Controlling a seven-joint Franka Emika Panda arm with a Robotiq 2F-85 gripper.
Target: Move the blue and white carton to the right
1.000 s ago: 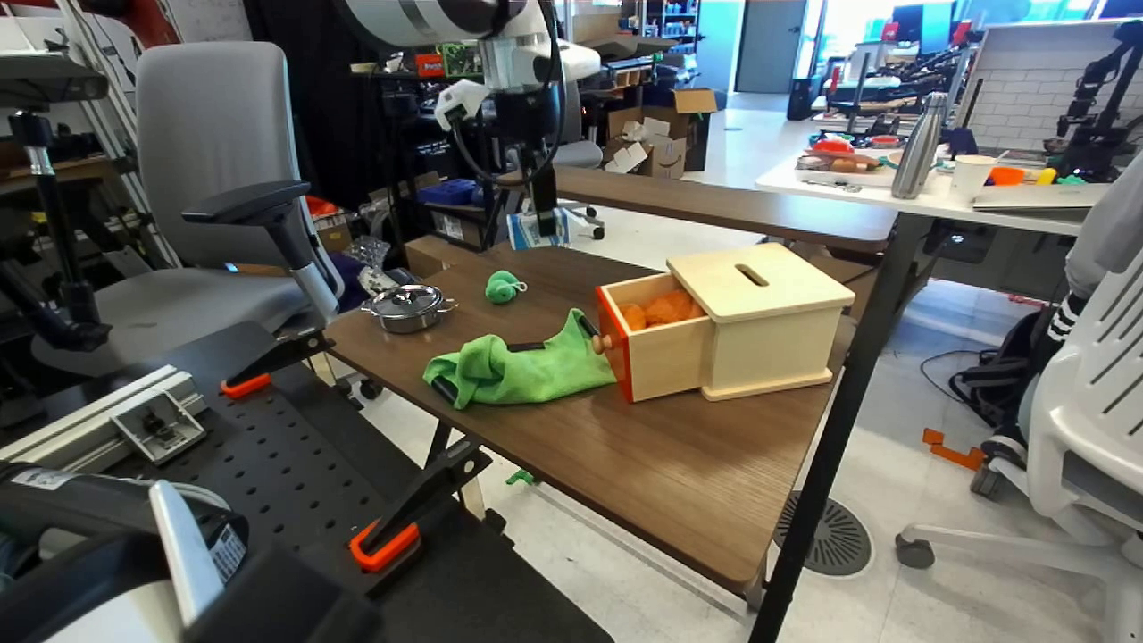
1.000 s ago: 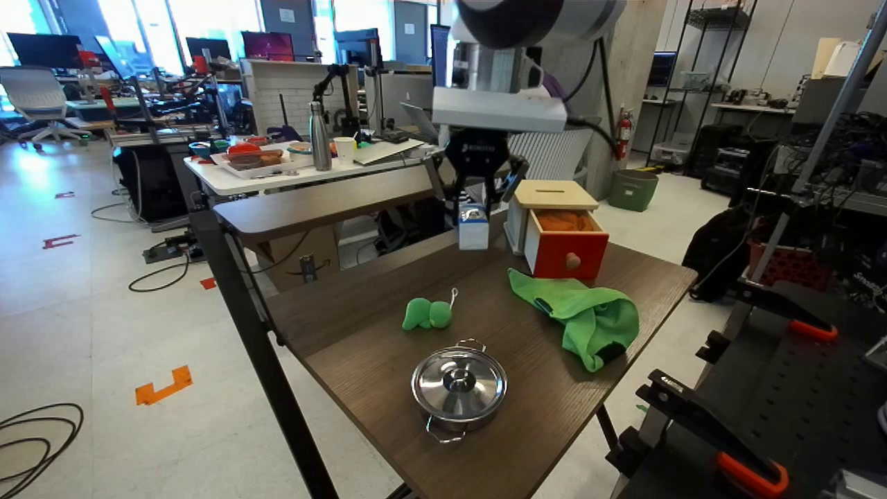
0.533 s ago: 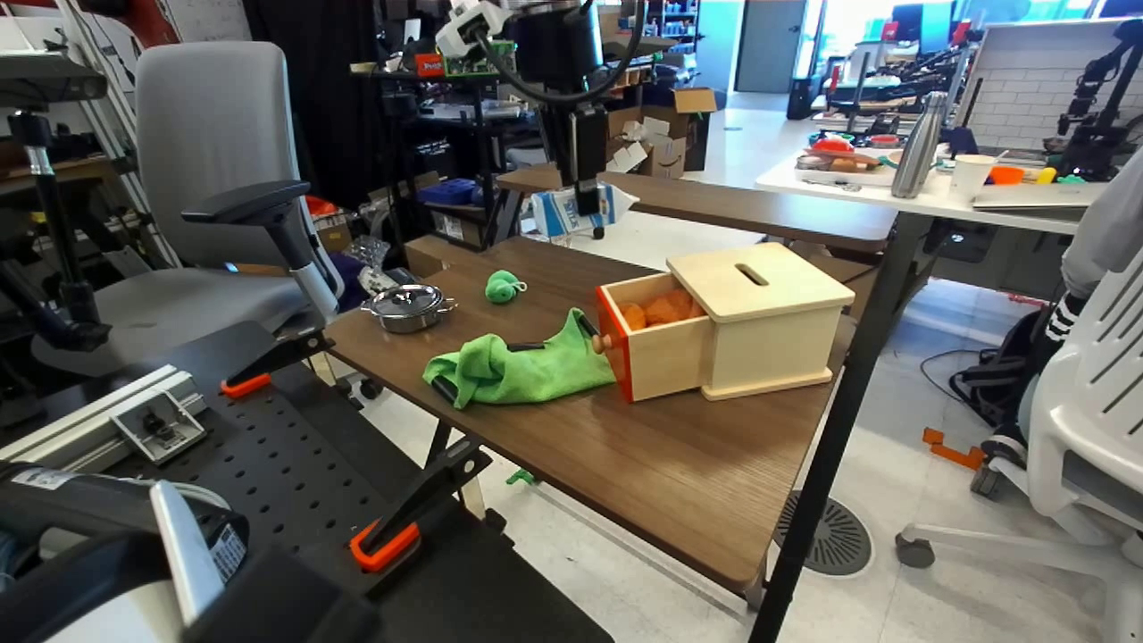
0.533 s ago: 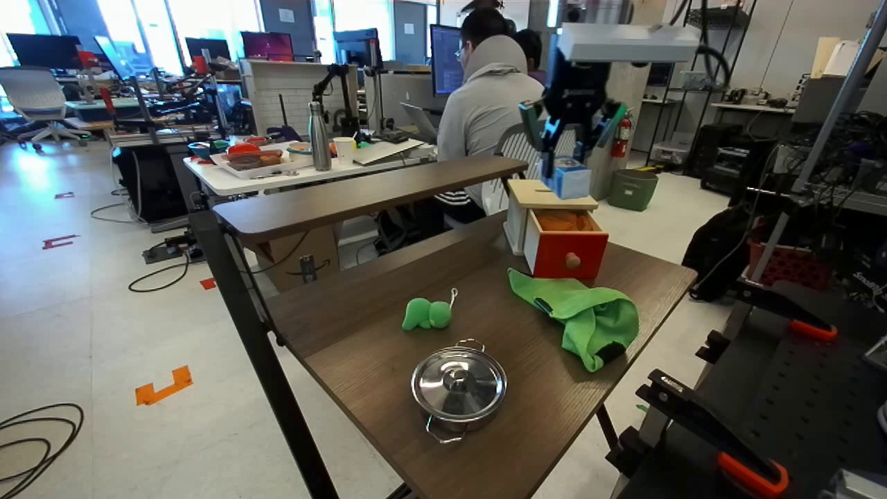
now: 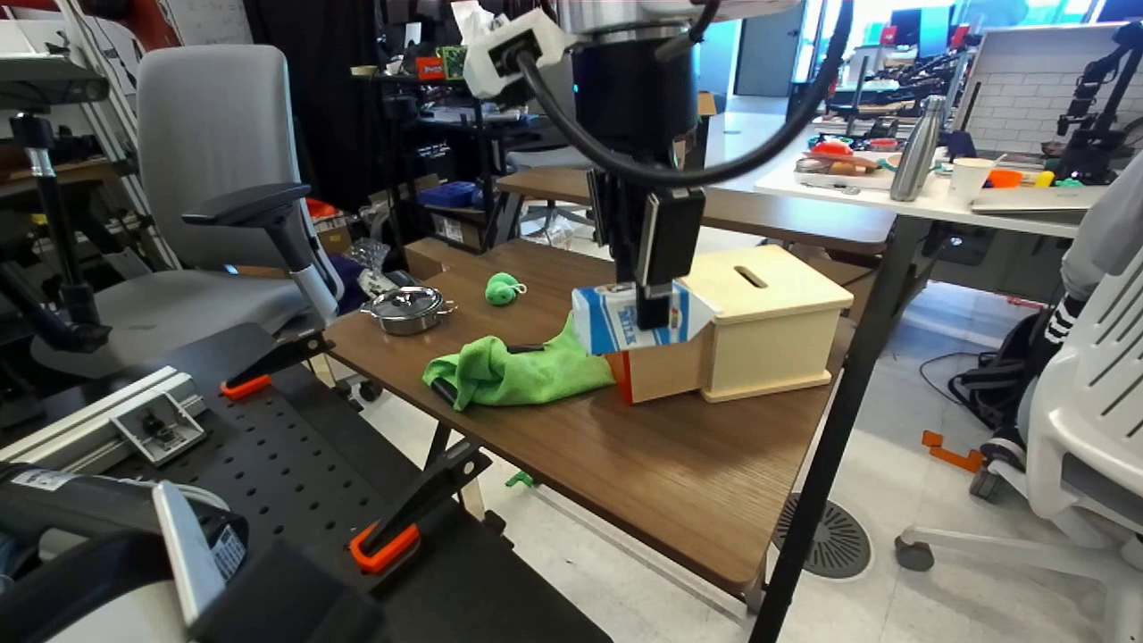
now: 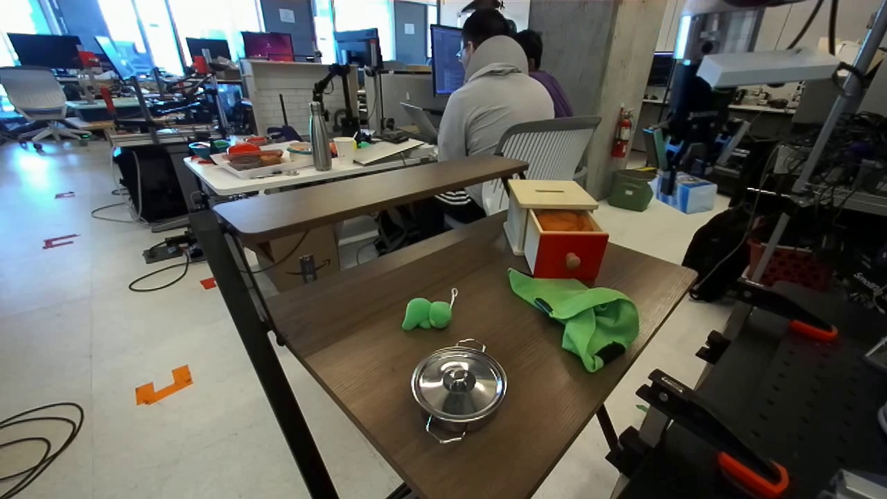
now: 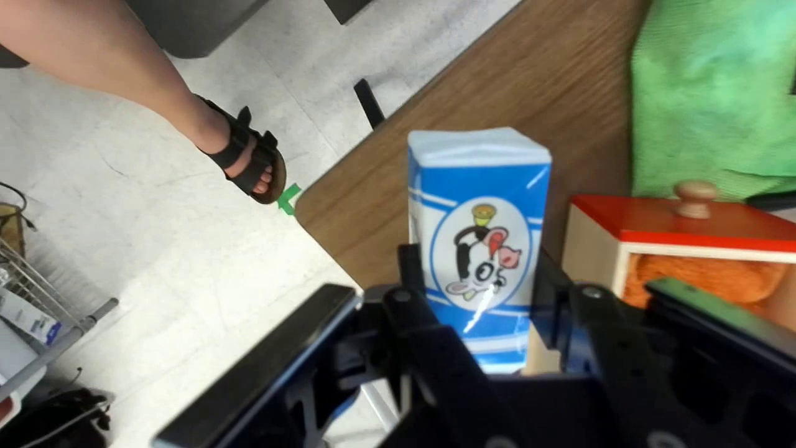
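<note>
Okay, blue and white carton [image 7: 476, 186]: airborne, probably over tabletop [image 5: 705, 473]
Fingers [image 5: 653, 311]: pinching carton's sides
Wooden box [image 6: 554, 201]: drawer [image 6: 551, 251] open, left of carton in an exterior view

A pot [image 6: 459, 384], a toy [image 6: 424, 314], a cloth [image 6: 597, 320] and a box [image 6: 552, 195] are borne by the table [image 6: 495, 326]; orange stuff [image 6: 565, 221] is held in the box's drawer [image 6: 556, 254].
</note>
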